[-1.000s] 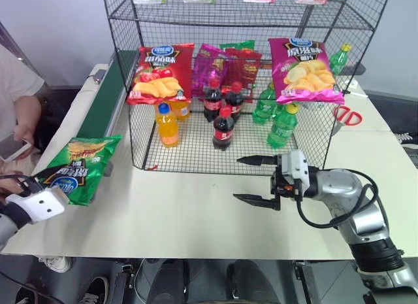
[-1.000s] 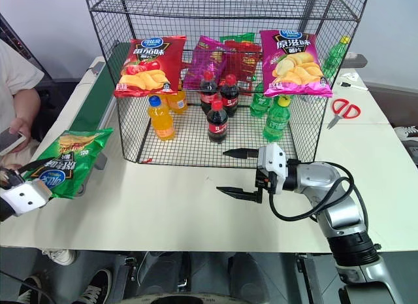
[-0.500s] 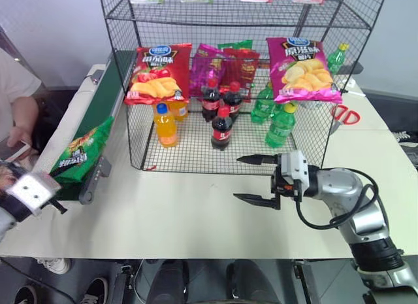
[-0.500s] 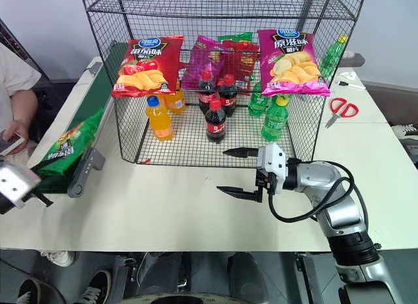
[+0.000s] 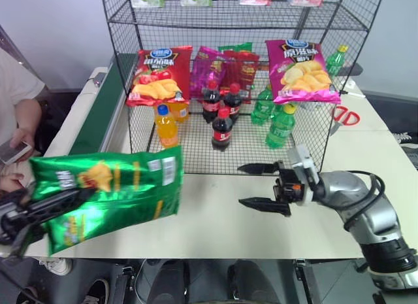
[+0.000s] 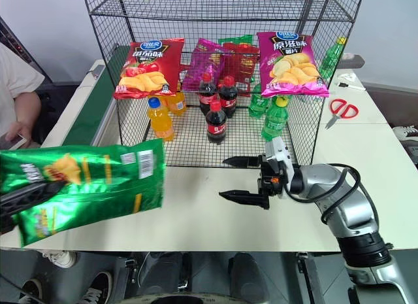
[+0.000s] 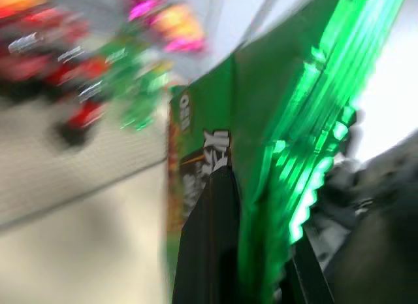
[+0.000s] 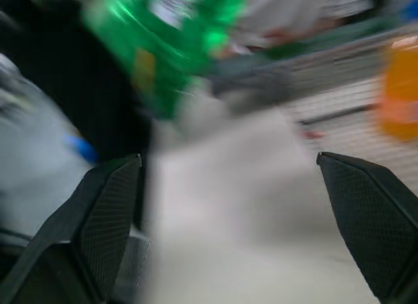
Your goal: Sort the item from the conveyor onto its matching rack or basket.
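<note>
The item, a large shiny green crisp bag, hangs in the air over the table's near left corner, lying sideways with its white barcode toward me. My left gripper is shut on the bag's left part; in the left wrist view a black finger presses on the green foil. My right gripper stands open and empty over the table in front of the rack, pointing left toward the bag. The conveyor runs along the left. The black wire rack stands behind.
On the rack hang a red crisp bag and a pink-purple one, with cola, orange and green bottles on the lower tier. Red scissors lie at the right. A person holding a phone sits at the left.
My left gripper shut on the green bag at the conveyor's end, lifted it, swung it right and rolled it onto its side. My right gripper rolled a little, staying open.
</note>
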Tool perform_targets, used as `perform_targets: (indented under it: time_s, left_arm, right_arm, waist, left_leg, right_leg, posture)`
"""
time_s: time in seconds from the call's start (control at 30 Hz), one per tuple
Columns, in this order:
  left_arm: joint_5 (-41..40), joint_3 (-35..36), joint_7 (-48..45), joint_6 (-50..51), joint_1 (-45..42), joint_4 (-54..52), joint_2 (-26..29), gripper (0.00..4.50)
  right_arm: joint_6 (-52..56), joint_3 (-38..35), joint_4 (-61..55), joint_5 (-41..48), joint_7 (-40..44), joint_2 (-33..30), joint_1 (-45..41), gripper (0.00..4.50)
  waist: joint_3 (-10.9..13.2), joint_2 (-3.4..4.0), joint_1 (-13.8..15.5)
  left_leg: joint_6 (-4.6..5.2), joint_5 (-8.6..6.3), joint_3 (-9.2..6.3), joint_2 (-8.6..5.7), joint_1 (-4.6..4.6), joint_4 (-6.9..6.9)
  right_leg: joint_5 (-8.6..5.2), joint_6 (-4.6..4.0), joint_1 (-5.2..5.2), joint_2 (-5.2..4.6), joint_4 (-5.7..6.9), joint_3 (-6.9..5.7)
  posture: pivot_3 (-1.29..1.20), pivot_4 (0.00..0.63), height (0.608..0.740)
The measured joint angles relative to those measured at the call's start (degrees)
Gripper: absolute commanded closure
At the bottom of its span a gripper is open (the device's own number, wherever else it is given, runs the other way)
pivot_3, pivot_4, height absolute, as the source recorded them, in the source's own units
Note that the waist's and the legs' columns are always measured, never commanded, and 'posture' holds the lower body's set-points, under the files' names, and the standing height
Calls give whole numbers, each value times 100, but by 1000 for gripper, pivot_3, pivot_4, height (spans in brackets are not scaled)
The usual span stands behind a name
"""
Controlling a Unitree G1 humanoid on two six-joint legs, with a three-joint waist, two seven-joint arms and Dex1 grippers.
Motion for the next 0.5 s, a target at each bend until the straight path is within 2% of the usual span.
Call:
perform_targets:
  time_s: [0.17, 0.27, 0.5]
  left_arm:
    - [-600, -1143, 436, 346, -1189, -99, -89, 4432]
    - [-803, -1576, 541, 483, -1781, -7, -177, 4432]
    - [-748, -2538, 703, 665, -3112, 521, -933, 4432]
  right_arm:
    - [972, -281, 107, 938, -466, 142, -224, 0]
    - [1267, -460, 314, 1261, -632, 268, -374, 0]
    - [2041, -765, 167, 2414, -966, 428, -519, 0]
  waist:
    - [2, 3, -24]
    - [2, 4, -25]
    - [4, 5, 48]
  left_leg:
    - [0, 0, 3, -2, -3, -6]
    - [0, 0, 4, -4, -8, -7]
    - [2, 0, 6, -6, -11, -5]
  right_leg:
    - [-1, -2, -8, 2, -2, 4]
    - [-1, -1, -12, 3, -4, 5]
    - [0, 2, -14, 9, -5, 6]
  posture:
    - [0, 150, 739]
    - [0, 150, 739]
    - [0, 150, 739]
